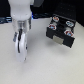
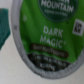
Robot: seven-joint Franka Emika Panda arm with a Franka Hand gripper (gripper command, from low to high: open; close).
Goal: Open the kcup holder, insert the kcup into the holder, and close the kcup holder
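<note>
The kcup (image 2: 47,35) fills the wrist view, its green foil top with white lettering very close to the camera. No fingers show in that view. In the exterior view my gripper (image 1: 20,50) hangs low over the white table at the exterior view's left, its white fingers (image 1: 18,49) down at the tabletop. The kcup itself cannot be made out there among the white parts. The kcup holder (image 1: 60,33), a black box, stands apart at the exterior view's right with round pod slots showing on its upper side.
The white table (image 1: 45,67) spreads between my gripper and the holder. A dark background runs along the far edge. A teal-green shape (image 2: 3,27) lies beside the kcup in the wrist view.
</note>
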